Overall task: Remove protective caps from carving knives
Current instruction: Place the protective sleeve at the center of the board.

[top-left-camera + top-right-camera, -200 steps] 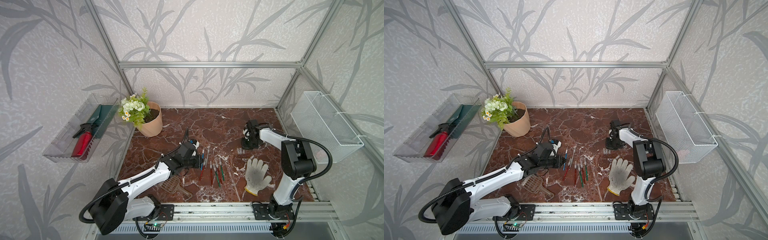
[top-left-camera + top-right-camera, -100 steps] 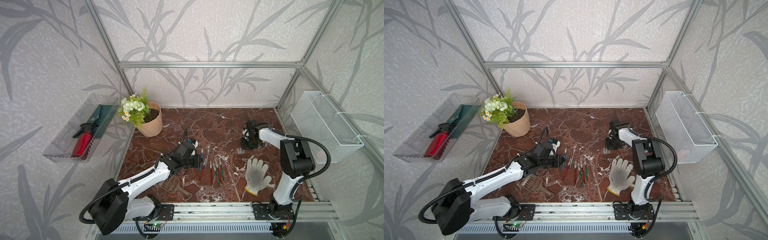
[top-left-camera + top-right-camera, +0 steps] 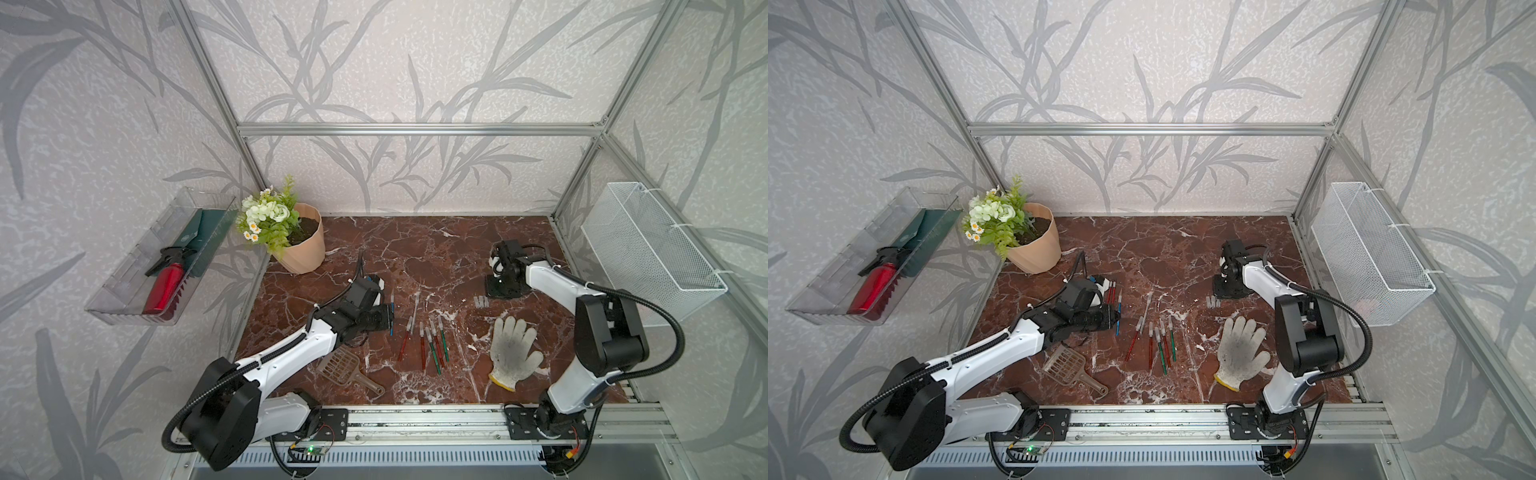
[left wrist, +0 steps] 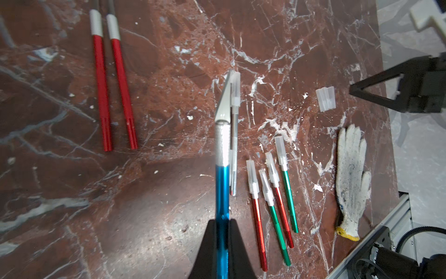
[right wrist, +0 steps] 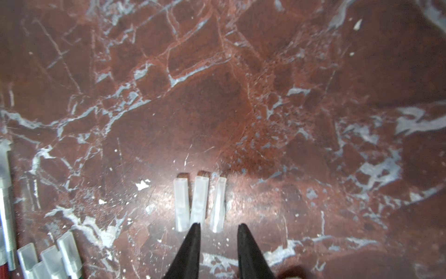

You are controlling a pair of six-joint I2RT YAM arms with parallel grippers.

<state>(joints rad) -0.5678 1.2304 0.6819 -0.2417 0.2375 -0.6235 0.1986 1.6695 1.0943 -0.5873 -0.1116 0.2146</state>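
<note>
Red marble tabletop (image 3: 436,249), walled in leaf-print panels: your left pincer (image 4: 223,232) is clamped on a bare-bladed blue carving knife (image 4: 222,188), while your right pincer (image 5: 218,229) stands apart and empty, three loose protective caps (image 5: 199,203) lying just beyond its tips. More capped knives (image 4: 272,176) lie near the left pincer, beside the held blade. Next, probably: set the blue one down, grip a capped one. No writing is legible.

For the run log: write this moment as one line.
left tool shut on blue knife, blade bare | right tool open, tips at three loose caps | capped knives lie in a cluster
</note>
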